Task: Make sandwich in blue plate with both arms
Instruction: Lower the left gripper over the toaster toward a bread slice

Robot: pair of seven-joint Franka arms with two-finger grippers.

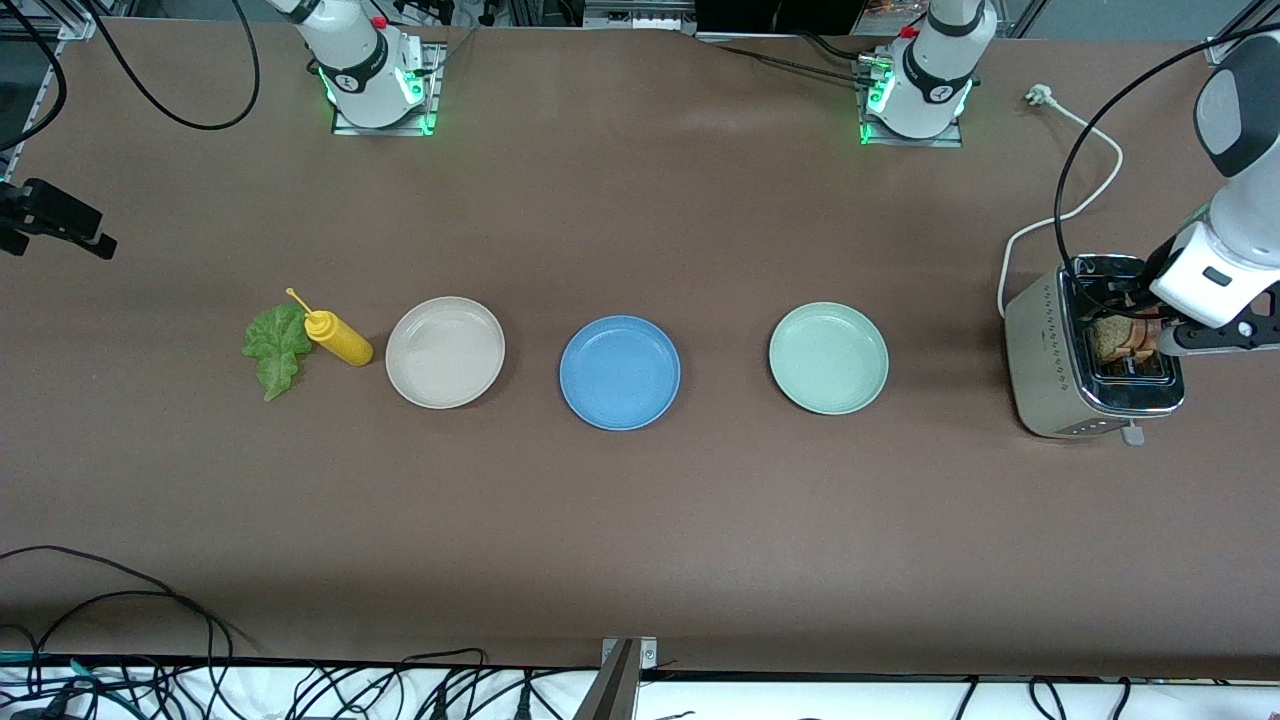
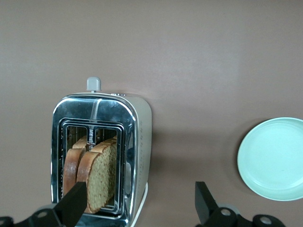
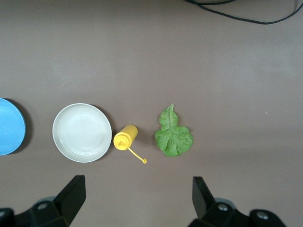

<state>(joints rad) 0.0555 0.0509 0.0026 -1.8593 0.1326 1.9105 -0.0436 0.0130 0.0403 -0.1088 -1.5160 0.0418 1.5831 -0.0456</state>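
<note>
In the front view the base of the right arm shows, at the top, and its black fingers show at the left edge; the left arm point(image 1: 1235, 250) enters from the edge at its own end of the surface, and its hand point(image 1: 1150, 335) hangs over the toaster point(image 1: 1090, 360), so hidden by the wrist housing that its fingers cannot be made out here. Brown bread point(image 1: 1120, 340) peeks from the slots, the count unclear from this angle. Three plates lie in a row on the brown surface point(image 1: 640, 520): the beige-white plate point(image 1: 445, 352), the blue plate point(image 1: 620, 372) in the middle and bare, and the mint-green plate point(image 1: 828, 357) toward the toaster. One lettuce leaf point(image 1: 275, 345) lies just beside one yellow squeeze bottle point(image 1: 338, 338), at the right arm's end. In the left wrist view the left hand point(image 2: 139, 203) is spread wide and holds nothing, one fingertip over the toaster's edge; two bread slices point(image 2: 97, 172) stand upright side by side in the toaster point(image 2: 137, 142), and the mint-green plate point(image 2: 274, 158) is cut off by the frame. In the right wrist view the right hand point(image 3: 137, 198) is likewise wide apart and empty, over bare surface; the lettuce leaf point(image 3: 173, 135), the bottle point(image 3: 125, 137) and the beige-white plate point(image 3: 82, 132) show whole, while nearly half of the blue plate point(image 3: 9, 126) is visible.
</note>
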